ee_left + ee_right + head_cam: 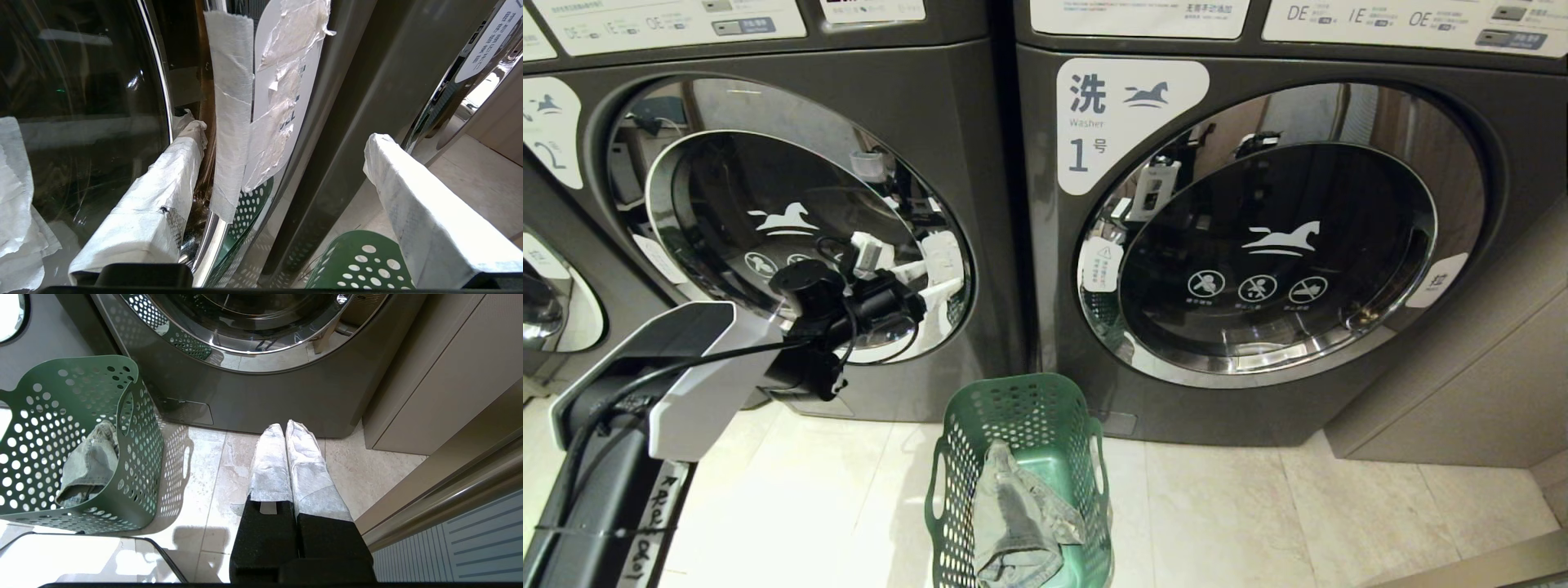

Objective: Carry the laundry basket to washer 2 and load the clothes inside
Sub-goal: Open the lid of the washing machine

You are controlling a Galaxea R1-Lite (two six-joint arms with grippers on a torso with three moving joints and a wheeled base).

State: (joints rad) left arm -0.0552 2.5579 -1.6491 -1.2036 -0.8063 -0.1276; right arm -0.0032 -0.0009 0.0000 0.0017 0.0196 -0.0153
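The dark green laundry basket (1021, 425) stands on the floor between the two washers, with the grey-green clothes (1019, 514) crumpled inside it. Washer 2 (956, 106) is on the left, its round door (768, 212) closed. My left gripper (916, 286) is open at the door's right edge. In the left wrist view, one white-wrapped finger (175, 171) lies against the chrome rim (212, 245) and the other stands beyond the door edge, so the left gripper (286, 134) straddles the taped label (233, 102). My right gripper (286, 426) hangs shut over the floor, right of the basket (135, 428) and the clothes (88, 465).
Washer 1 (1111, 122) stands to the right of washer 2, its door closed. A beige cabinet (1486, 367) stands at the far right. Part of another washer door (547, 302) shows at the far left. The floor is pale tile (1258, 523).
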